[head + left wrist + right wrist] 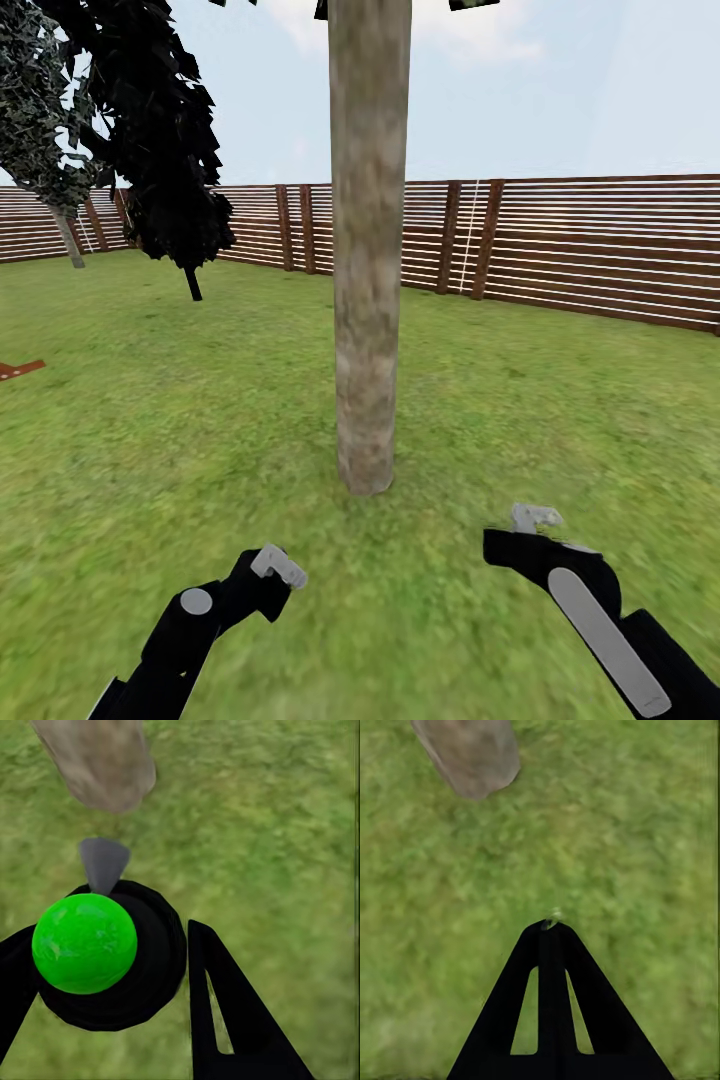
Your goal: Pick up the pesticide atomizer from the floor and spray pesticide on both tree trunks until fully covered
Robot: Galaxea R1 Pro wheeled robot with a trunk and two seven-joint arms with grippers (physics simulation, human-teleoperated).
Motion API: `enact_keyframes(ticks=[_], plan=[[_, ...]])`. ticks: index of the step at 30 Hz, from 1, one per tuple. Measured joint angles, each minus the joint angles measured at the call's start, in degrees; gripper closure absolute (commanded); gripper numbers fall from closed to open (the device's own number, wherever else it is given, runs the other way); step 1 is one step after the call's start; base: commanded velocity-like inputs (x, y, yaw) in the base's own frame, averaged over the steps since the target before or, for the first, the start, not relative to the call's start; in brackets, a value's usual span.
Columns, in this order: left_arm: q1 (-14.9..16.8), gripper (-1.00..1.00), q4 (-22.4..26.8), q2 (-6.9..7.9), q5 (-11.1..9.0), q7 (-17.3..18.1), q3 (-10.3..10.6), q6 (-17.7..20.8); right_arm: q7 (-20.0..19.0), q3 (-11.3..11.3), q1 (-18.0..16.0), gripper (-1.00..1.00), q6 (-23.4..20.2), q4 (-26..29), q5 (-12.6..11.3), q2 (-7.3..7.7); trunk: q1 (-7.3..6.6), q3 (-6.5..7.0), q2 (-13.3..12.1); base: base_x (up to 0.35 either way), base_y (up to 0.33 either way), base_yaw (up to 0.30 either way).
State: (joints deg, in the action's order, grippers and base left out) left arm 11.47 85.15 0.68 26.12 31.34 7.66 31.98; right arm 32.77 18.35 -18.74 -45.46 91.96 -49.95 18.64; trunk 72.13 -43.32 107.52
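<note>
The pesticide atomizer [112, 952] sits clamped in the left gripper [272, 568], low and left of centre in the head view, its nozzle toward the tree trunk [368, 250]. The trunk rises at frame centre from the grass lawn [520, 400]. The right gripper [552, 924], lower right, has its fingers together, empty. A wooden fence [600, 245] crosses behind.

Tree trunk [367, 250]: rough mottled grey-brown bark, matt. Fence [600, 245] at 2 o'clock: brown wooden slats, dull. Lawn [150, 420]: soft matt grass. Left gripper [112, 975]: matt black plastic-looking fingers closed around pesticide atomizer [86, 943], its top a glossy bright-green ball, nozzle matt grey. Right gripper [553, 926]: same flat black finish, fingers together
</note>
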Motion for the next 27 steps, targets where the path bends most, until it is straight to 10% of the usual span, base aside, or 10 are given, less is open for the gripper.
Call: enact_keyframes(ticks=[7,12,17,27], plan=[[0.4,1.0,0.0,-1.99,-1.2,-2.2,0.0,0.9,-0.7,-2.8,7.5,1.0,9.4,-0.1,2.4,1.42,0.0,0.0,0.0,0.0,0.0,0.0],[0.7,1.0,-0.2,-4.69,-2.2,-11.3,0.1,-0.6,-5.0,-3.4,11.0,1.0,13.6,-1.1,4.1,2.4,0.0,0.0,0.0,0.0,0.0,0.0],[0.7,1.0,-5.3,-4.98,-5.5,-20.8,0.1,-15.5,-11.0,-5.2,11.8,1.0,14.4,-5.1,4.3,2.71,0.0,0.0,0.0,0.0,0.0,0.0],[0.1,1.0,-7.3,-4.46,-12.8,-23.7,-3.9,-30.0,-14.1,-8.1,13.3,1.0,14.5,-6.3,4.5,2.75,0.0,0.11,0.0,0.0,0.0,-0.061]])
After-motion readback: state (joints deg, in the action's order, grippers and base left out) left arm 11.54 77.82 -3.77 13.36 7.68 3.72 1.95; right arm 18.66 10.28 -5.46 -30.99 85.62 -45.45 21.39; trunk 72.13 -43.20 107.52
